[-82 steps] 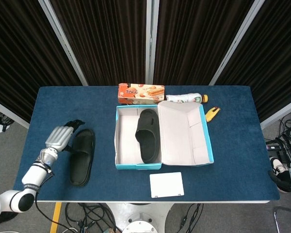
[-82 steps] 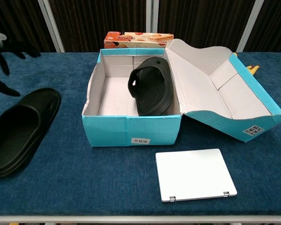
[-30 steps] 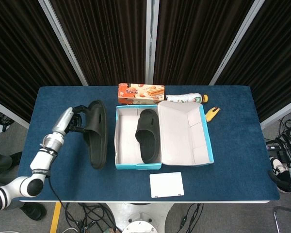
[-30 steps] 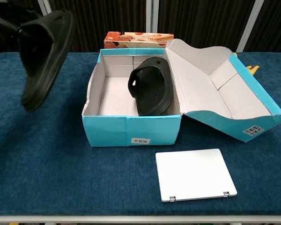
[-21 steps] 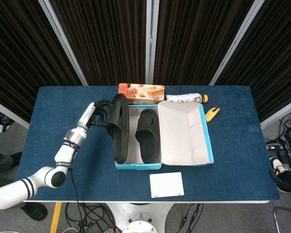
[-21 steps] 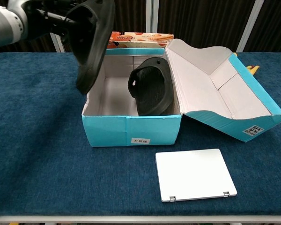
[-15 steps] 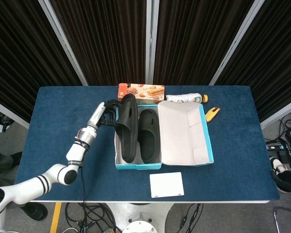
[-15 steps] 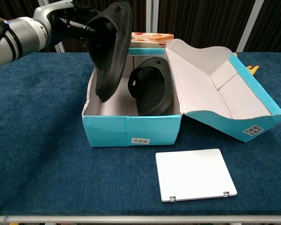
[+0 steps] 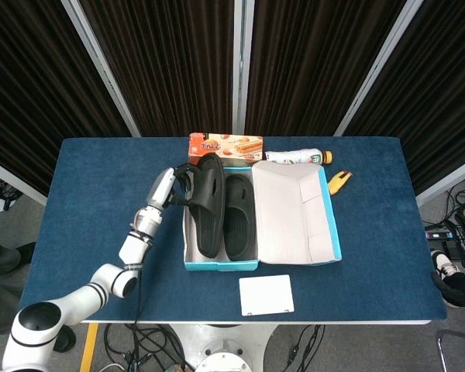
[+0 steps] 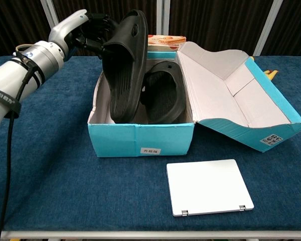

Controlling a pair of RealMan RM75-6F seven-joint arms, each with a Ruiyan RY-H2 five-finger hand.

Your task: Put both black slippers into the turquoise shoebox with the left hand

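Note:
The turquoise shoebox (image 9: 221,265) (image 10: 140,138) stands open mid-table. One black slipper (image 9: 239,218) (image 10: 164,98) leans in its right half. My left hand (image 9: 178,178) (image 10: 90,30) grips the far end of the second black slipper (image 9: 207,208) (image 10: 124,75). That slipper stands steeply on edge in the box's left half, its footbed facing the chest camera and its lower tip down inside near the front wall. My right hand (image 9: 448,265) is held above table height beyond the table's right edge, too small and dark to read.
The box's lid (image 9: 291,209) (image 10: 231,95) lies folded open to the right. An orange biscuit box (image 9: 226,149) (image 10: 163,40), a bottle (image 9: 297,157) and a yellow item (image 9: 339,180) lie behind. A flat white case (image 9: 266,294) (image 10: 208,187) lies in front.
My left hand picked the second slipper off the table's left side, carried it right over the box wall and lowered it into the left half.

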